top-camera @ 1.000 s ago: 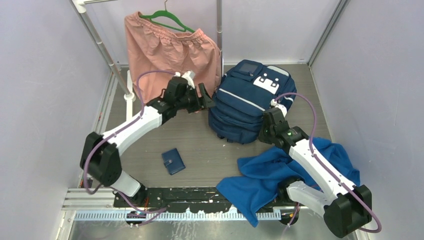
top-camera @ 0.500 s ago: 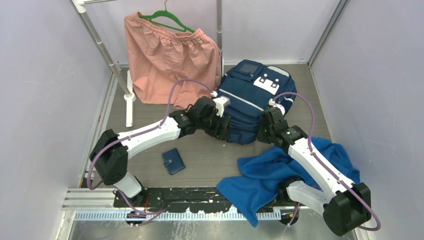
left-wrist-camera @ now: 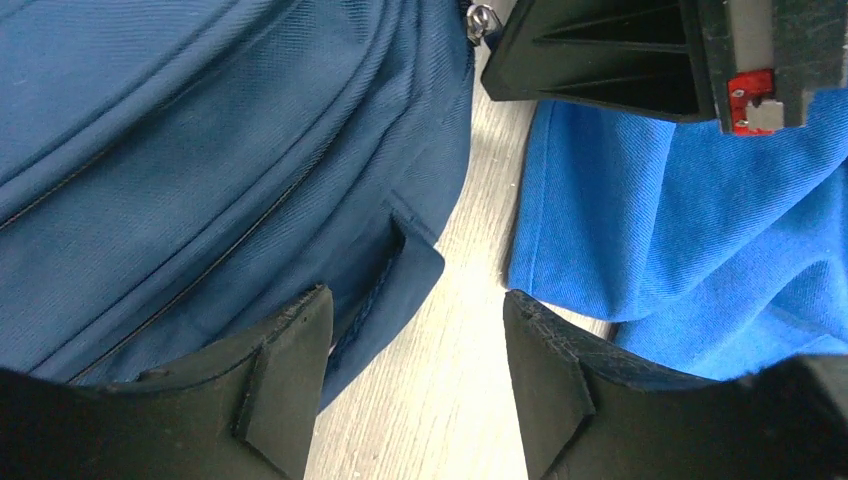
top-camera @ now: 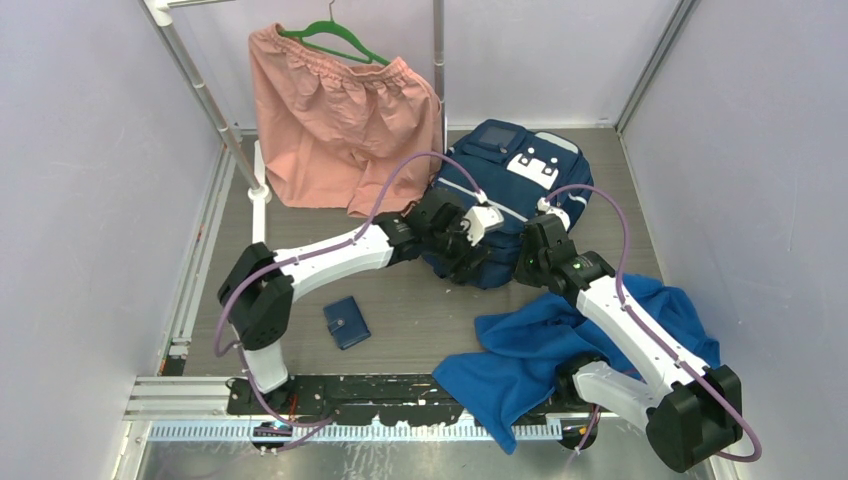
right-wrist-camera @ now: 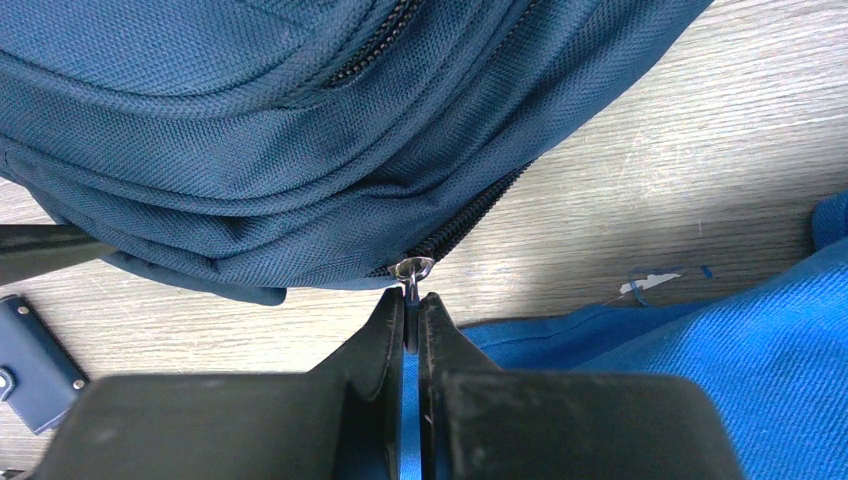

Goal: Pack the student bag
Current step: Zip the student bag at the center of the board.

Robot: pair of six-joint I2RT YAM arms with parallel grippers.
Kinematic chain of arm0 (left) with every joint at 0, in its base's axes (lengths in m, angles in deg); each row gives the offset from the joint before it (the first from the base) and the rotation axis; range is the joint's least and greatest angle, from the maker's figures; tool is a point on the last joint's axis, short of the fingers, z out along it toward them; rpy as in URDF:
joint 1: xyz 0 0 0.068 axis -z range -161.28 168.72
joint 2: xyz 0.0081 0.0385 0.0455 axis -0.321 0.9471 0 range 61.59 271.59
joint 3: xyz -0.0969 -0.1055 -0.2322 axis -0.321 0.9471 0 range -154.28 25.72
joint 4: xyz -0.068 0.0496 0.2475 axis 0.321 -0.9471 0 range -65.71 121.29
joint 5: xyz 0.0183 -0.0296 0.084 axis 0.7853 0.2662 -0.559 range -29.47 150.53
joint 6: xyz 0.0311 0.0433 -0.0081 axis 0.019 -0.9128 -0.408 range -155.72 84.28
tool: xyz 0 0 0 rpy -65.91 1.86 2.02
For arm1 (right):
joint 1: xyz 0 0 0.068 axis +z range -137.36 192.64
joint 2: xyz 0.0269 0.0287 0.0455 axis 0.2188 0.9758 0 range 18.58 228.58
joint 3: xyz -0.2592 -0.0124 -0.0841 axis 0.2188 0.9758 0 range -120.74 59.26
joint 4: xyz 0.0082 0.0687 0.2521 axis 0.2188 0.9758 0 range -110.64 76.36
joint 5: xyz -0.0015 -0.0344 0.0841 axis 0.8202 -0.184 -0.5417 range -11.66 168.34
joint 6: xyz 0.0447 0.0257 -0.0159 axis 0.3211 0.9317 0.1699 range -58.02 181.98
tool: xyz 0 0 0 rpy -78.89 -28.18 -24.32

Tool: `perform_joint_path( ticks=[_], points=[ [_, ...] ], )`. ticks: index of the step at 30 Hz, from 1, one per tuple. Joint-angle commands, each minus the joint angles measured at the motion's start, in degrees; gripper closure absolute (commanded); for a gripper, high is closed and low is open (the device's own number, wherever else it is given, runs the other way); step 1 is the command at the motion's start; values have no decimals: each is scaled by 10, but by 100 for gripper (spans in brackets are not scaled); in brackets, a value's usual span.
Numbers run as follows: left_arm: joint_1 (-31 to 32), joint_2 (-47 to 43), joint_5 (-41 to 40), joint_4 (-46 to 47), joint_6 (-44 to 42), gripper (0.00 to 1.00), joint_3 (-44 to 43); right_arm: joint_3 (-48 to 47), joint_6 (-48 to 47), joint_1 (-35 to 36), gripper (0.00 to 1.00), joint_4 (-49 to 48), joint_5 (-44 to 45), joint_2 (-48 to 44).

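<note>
The navy student bag (top-camera: 505, 195) lies at the back middle of the table, its near edge towards me. It fills the left of the left wrist view (left-wrist-camera: 200, 150) and the top of the right wrist view (right-wrist-camera: 300, 130). My right gripper (right-wrist-camera: 411, 305) is shut on the metal zipper pull (right-wrist-camera: 412, 268) at the bag's near lower edge; it also shows from above (top-camera: 528, 262). My left gripper (left-wrist-camera: 415, 345) is open and empty, its jaws wide apart over bare table beside the bag's near corner flap; from above it shows against the bag's near left side (top-camera: 470, 262).
A royal-blue cloth (top-camera: 560, 350) lies at the near right, partly under my right arm. A small navy wallet (top-camera: 346, 322) lies on the table at the near left. Pink shorts (top-camera: 340, 110) hang on a green hanger from a rack at the back left.
My left arm has swung right and down from near the pink shorts to the bag's near left edge. The right gripper has stayed on the zipper pull.
</note>
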Motion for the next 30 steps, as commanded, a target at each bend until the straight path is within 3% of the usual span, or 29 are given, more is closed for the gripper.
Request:
perform_joint_path(
  ticks=[1,21,22,25,27,29,30],
  points=[
    [8,25,27,-21,-42,37,-33,-21,1,1,99,-38,-10,-21],
    [13,71,-56,-21,-42,40,-53,-23,6,1,99,-34,-3,-23],
    [13,76,-51,-30,-45,55,-61,-23,8,1,99,-35,-2,-23],
    [12,82,-47,-35,-50,64,-60,-24,8,0,99,-35,0,-25],
    [8,87,-45,-42,-51,77,-61,-24,8,0,99,-33,3,-25],
    [0,89,-39,-54,-47,98,-66,-26,7,0,99,-28,9,-26],
    [-5,86,-36,-61,-41,100,-68,-27,6,0,99,-26,13,-26]
  ],
)
